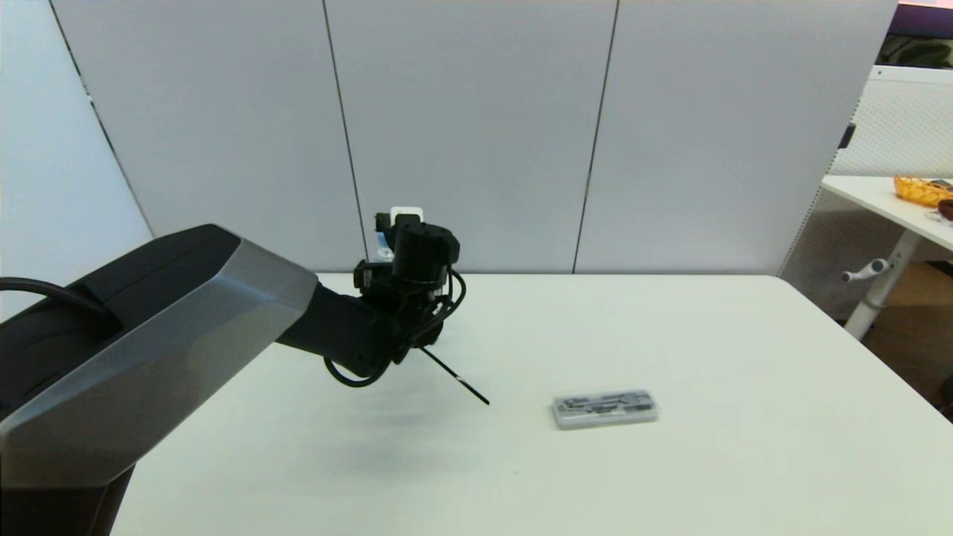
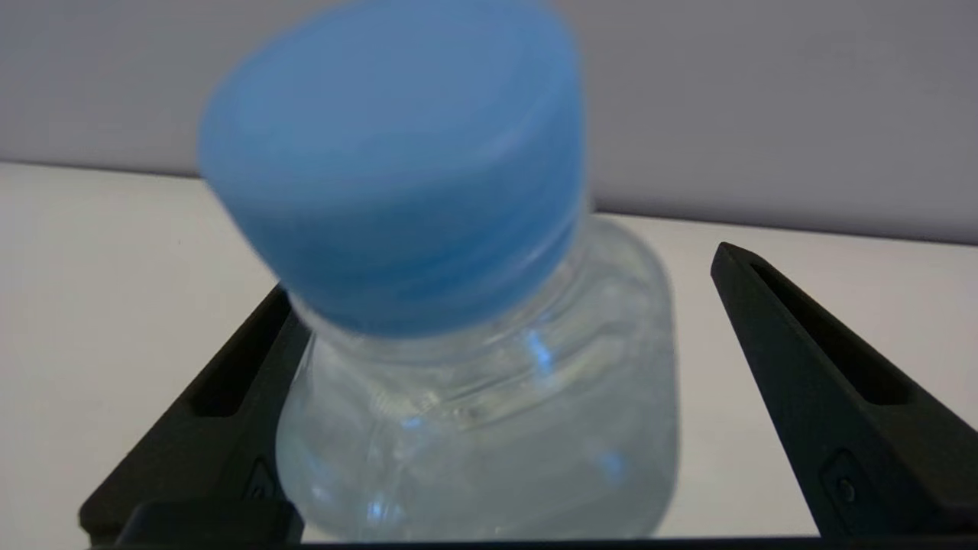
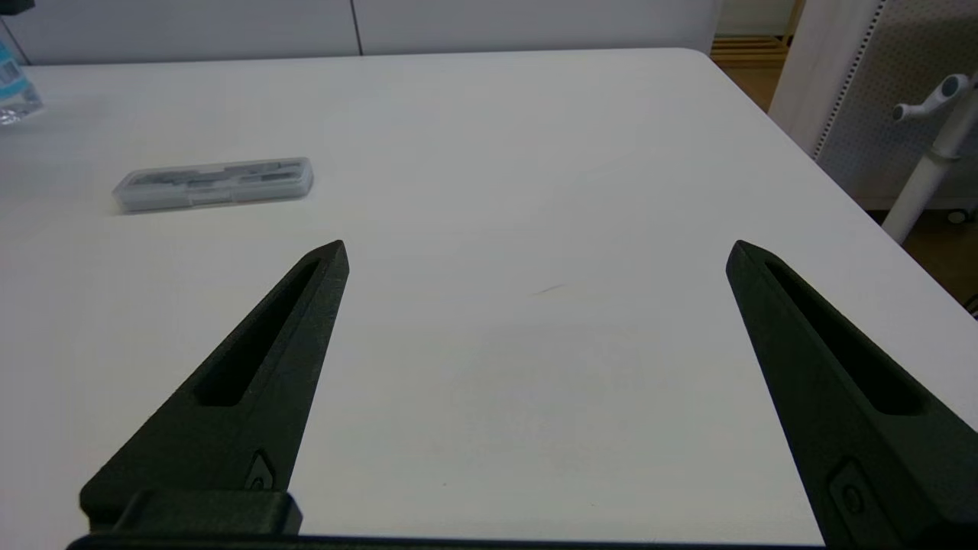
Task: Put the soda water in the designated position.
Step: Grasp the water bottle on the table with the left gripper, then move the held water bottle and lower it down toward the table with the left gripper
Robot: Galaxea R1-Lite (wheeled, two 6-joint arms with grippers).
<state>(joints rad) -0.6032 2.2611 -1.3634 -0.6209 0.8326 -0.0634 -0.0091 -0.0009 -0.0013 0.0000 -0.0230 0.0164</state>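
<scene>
The left end effector [image 2: 500, 321] hangs at the far left of the worktop [image 1: 670, 342] with fingers spread around the bottle [image 2: 489, 397] – not clamped – so closing comes next, I judge – the right end effector [image 3: 535, 252], open, idles.

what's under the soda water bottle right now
The soda water sits between the left gripper's open fingers, with white table showing around it. Its base is hidden, so whether it rests on the table cannot be seen.
</scene>
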